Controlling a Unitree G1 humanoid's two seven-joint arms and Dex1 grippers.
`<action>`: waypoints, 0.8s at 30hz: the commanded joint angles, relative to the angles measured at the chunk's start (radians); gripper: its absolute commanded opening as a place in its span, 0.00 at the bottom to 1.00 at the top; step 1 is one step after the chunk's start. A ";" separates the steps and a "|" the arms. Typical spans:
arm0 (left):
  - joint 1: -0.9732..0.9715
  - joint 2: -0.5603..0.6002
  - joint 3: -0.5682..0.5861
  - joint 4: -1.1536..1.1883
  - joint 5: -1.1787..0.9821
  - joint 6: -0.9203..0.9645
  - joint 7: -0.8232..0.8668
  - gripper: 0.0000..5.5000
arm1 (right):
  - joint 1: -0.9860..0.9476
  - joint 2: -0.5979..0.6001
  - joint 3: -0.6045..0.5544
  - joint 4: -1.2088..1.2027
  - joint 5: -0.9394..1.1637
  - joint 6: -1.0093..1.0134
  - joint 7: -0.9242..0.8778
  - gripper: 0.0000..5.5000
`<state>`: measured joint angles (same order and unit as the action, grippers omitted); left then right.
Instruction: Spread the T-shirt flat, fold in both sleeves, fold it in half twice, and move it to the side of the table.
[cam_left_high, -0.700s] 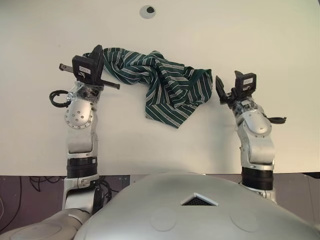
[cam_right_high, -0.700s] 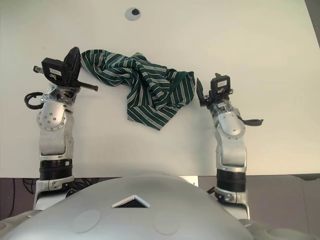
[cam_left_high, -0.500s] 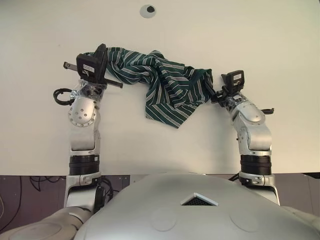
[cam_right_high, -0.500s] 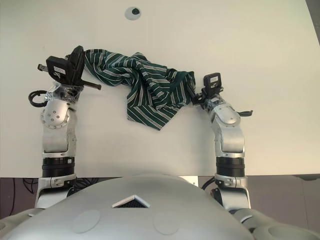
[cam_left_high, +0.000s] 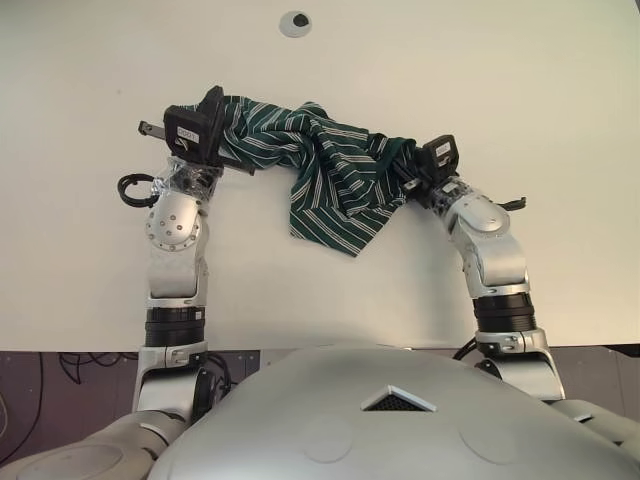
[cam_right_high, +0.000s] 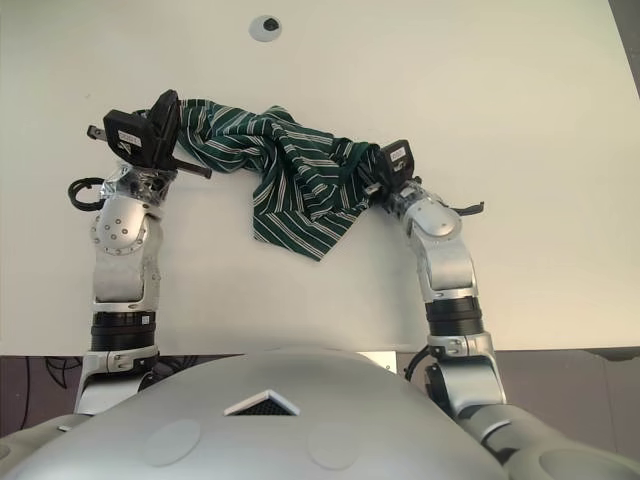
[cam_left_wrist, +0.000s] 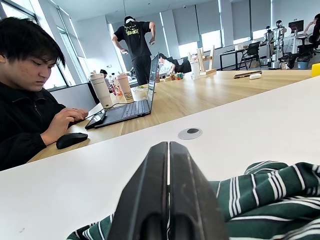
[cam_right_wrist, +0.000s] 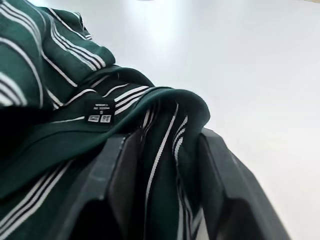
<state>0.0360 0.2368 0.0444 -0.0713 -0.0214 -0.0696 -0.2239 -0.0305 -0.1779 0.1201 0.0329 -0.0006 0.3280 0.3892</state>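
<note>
A dark green T-shirt (cam_left_high: 330, 180) with white stripes lies crumpled on the white table (cam_left_high: 520, 90), bunched into a ridge from left to right. My left gripper (cam_left_high: 212, 122) sits at the shirt's left end, fingers (cam_left_wrist: 155, 190) pressed together and shut on nothing. At the shirt's right edge my right gripper (cam_left_high: 410, 178) stands open. In the right wrist view a fold of striped fabric (cam_right_wrist: 165, 125) near the collar label lies between its two fingers (cam_right_wrist: 117, 175), which are apart.
A round grey cable grommet (cam_left_high: 295, 22) is set in the table at the far middle. Bare table surface lies all around the shirt. The table's front edge (cam_left_high: 330, 347) runs just before my body.
My right arm has swung left, bringing its gripper onto the shirt's right edge. My left gripper has shifted slightly right.
</note>
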 joint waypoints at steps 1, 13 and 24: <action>-0.013 0.007 0.001 0.001 0.001 0.009 -0.004 0.00 | 0.048 -0.050 0.015 -0.014 -0.049 -0.006 -0.021 0.19; -0.107 -0.023 -0.022 0.147 0.024 -0.045 0.017 0.00 | 0.029 -0.088 -0.013 -0.291 -0.053 -0.237 -0.015 0.01; -0.170 -0.080 -0.086 0.204 0.047 -0.356 0.007 0.00 | -0.212 -0.164 -0.089 -0.633 0.145 0.148 0.099 0.01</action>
<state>-0.1246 0.1596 -0.0226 0.1461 -0.0012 -0.3544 -0.2223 -0.1763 -0.3034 0.0709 -0.5613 0.1026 0.3985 0.4772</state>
